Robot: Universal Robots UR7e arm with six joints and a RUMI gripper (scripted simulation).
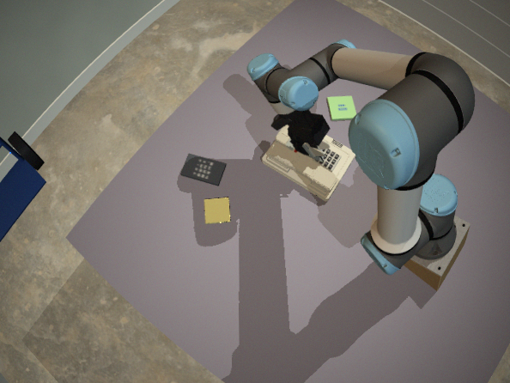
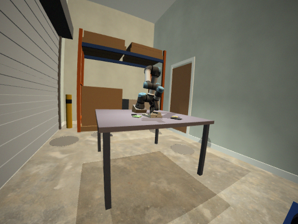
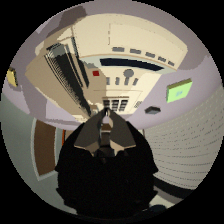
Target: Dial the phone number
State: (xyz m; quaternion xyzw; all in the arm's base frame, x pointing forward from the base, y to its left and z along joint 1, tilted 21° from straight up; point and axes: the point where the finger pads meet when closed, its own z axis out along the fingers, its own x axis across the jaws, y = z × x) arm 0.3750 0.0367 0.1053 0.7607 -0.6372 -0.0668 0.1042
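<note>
A beige desk phone [image 1: 303, 178] [image 2: 153, 115] [image 3: 140, 45] lies in the middle of the table, with its handset [image 1: 285, 161] [image 3: 55, 70] in the cradle. Its dark keypad [image 1: 332, 158] [image 3: 117, 104] is at the phone's right end. My gripper [image 1: 318, 155] [image 3: 106, 108] is shut, and its closed fingertips point down right at the keypad. I cannot tell whether they touch a key. A green note [image 1: 341, 107] [image 2: 136, 116] [image 3: 179, 90] with small blue writing lies behind the phone.
A dark calculator [image 1: 203, 168] [image 2: 176, 117] and a yellow pad [image 1: 216, 209] [image 3: 11, 76] lie on the table [image 1: 150, 258] left of the phone. The arm's base [image 1: 434, 258] stands at the table's right edge.
</note>
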